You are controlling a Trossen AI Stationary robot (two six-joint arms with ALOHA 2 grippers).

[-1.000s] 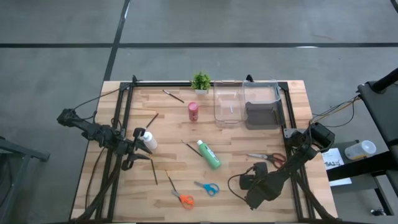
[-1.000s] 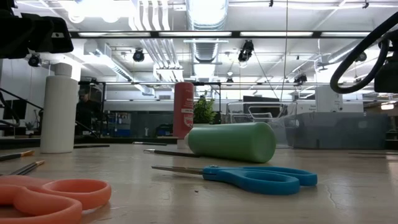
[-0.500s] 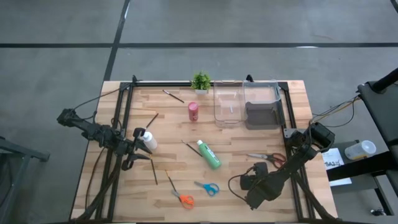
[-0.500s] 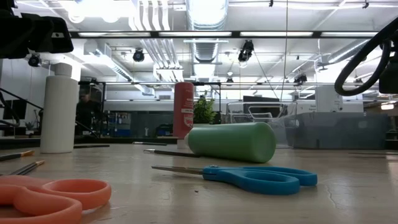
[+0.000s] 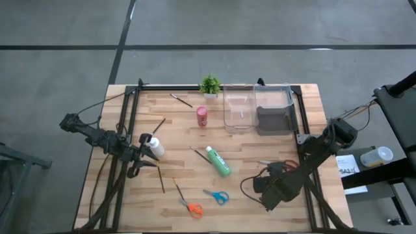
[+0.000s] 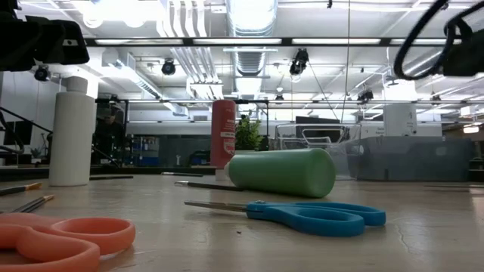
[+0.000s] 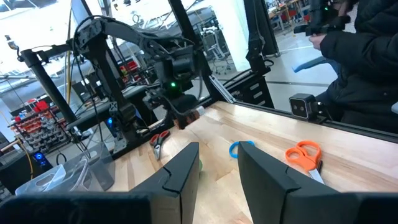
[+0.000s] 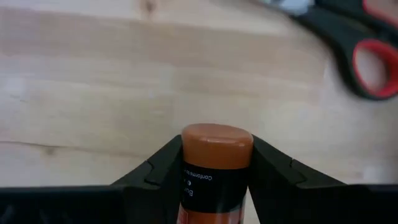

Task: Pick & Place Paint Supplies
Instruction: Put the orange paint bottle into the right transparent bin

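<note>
Brown cap first: my right claw (image 8: 214,180) is clamped on the brown bottle (image 8: 216,163), one finger (image 8: 155,171) pressed to each side, above bare wood with the black-and-red scissors (image 8: 354,43) just beyond it. Seen from above, that claw (image 5: 274,188) hangs over the table's (image 5: 260,146) near right part, well to the right of the green bottle (image 5: 218,161).

That green bottle lies on its side about mid-table, a thin brush (image 5: 198,154) touching its upper left end. Up from it the pink-red bottle (image 5: 202,116) stands upright, and farther up a second brush (image 5: 181,100) lies by the potted plant (image 5: 209,85). To the green bottle's left the white bottle (image 5: 155,145) stands just beside my left claw (image 5: 140,156), whose fingers (image 7: 186,171) stand apart and hold nothing. A third brush (image 5: 161,179) lies below the white bottle. Down from the green bottle lie the blue scissors (image 5: 217,195) and the orange scissors (image 5: 190,207). Up and right of it sit a clear bin (image 5: 238,108) and a grey-bottomed bin (image 5: 273,109).

A person in a dark sleeve (image 7: 360,56) stands past the table's near edge.
</note>
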